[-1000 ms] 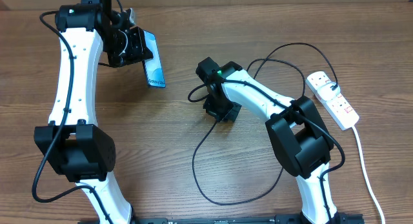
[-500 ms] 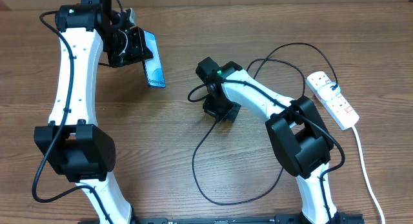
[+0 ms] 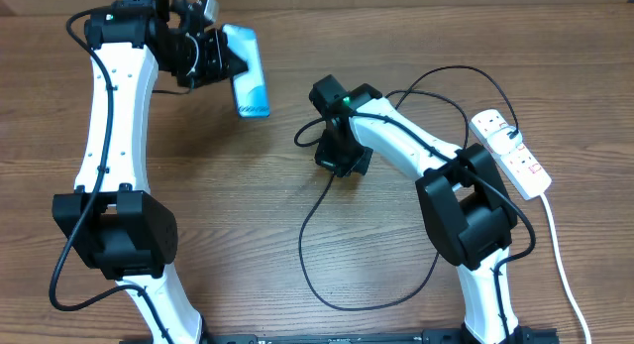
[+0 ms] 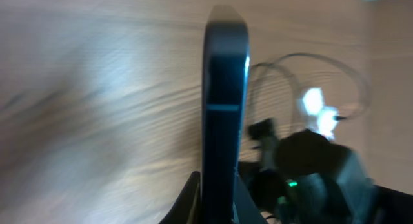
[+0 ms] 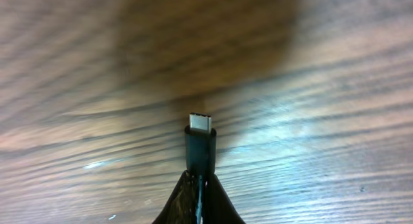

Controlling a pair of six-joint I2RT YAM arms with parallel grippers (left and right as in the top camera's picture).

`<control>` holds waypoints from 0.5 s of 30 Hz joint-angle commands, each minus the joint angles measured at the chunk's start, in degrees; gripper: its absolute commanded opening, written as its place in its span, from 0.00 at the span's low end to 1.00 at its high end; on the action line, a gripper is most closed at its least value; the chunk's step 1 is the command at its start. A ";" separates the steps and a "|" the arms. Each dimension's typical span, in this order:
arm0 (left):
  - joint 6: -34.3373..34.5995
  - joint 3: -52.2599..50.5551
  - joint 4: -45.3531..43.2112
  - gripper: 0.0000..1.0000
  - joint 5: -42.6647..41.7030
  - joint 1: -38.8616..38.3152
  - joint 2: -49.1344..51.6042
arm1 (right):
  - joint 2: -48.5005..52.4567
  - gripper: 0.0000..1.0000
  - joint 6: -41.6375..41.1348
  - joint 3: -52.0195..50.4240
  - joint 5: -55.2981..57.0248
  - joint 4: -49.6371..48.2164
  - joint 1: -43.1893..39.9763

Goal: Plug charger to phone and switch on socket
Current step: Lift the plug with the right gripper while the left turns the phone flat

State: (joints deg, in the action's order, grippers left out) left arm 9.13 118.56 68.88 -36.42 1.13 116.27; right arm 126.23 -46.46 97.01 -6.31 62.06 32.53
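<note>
Up top-left, left jaws (image 3: 220, 58) pinching phone (image 3: 250, 72), edge-on & blurred at wrist, right jaws (image 5: 199, 188) pinching charger (image 5: 200, 150) plug.

The table (image 3: 248, 215) is brown wood with fine streaked grain. The phone (image 3: 250, 74) shows a light blue-white screen; edge-on in the left wrist view its side (image 4: 224, 108) is dark blue-grey. The charger (image 3: 327, 245) is black, its plug (image 5: 200, 143) black with a silver tip. The socket (image 3: 510, 154) is white with small red switches and a white cord (image 3: 563, 260).
</note>
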 commanded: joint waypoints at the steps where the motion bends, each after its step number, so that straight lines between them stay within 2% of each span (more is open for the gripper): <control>1: -2.34 0.79 -3.93 0.05 -15.91 0.15 -1.22 | -8.11 0.04 7.58 3.21 -2.86 -0.20 -0.15; 7: -2.21 0.79 -12.66 0.04 -29.90 0.15 -1.22 | -19.19 0.04 14.32 3.26 -5.57 0.07 0.68; 10: 0.50 0.79 -17.46 0.04 -35.74 0.13 -1.22 | -24.46 0.04 17.03 3.26 -6.71 -0.04 1.95; 15: 1.84 0.79 -21.53 0.04 -45.94 -0.09 -1.22 | -31.12 0.04 21.03 3.26 -6.86 -0.31 5.49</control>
State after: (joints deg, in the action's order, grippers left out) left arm 9.63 118.54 48.58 -69.30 1.13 116.27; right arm 98.02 -30.35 99.20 -11.90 62.15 35.70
